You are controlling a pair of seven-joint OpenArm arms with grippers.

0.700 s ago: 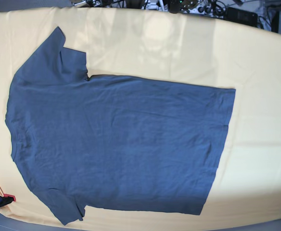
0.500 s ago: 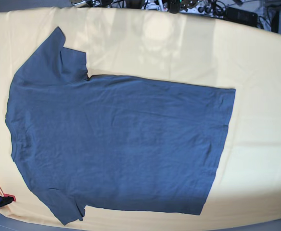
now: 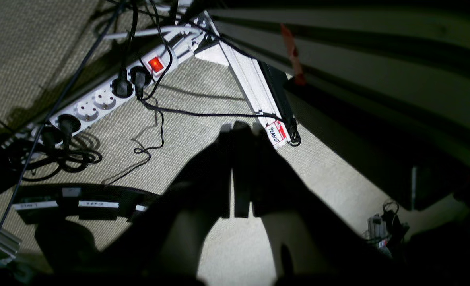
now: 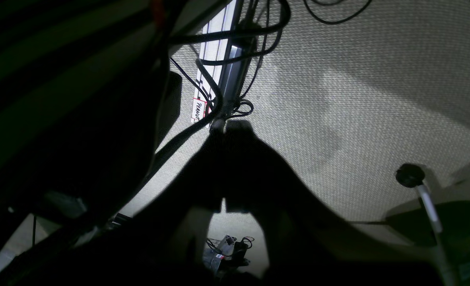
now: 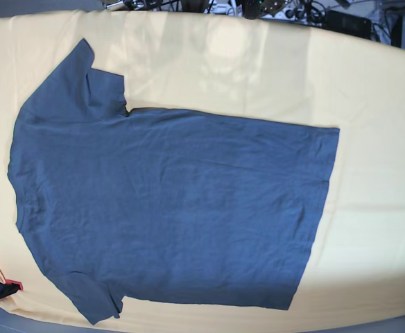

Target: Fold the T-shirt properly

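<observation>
Base view: dark slate-blue cotton T-shirt (image 5: 168,208) lies spread flat on pale yellow tablecloth (image 5: 369,104), neck at 9 o'clock, hem at 3 o'clock, sleeves at 11 and 7. No fold made yet, whole task left. Left gripper (image 3: 237,131) and right gripper (image 4: 229,127) closed, holding nothing (both parked over carpet, white power strip (image 3: 100,99) below left).

A: so what do the grippers actually look like?

B: honestly mostly silhouettes. The left gripper (image 3: 235,131) is two black fingers (image 3: 221,174) with narrow, rounded tips, widening out toward the base.

A: and the other one?

B: right gripper (image 4: 229,127) is the same deal, dark and backlit. Can't make out screws or markings on either.
</observation>
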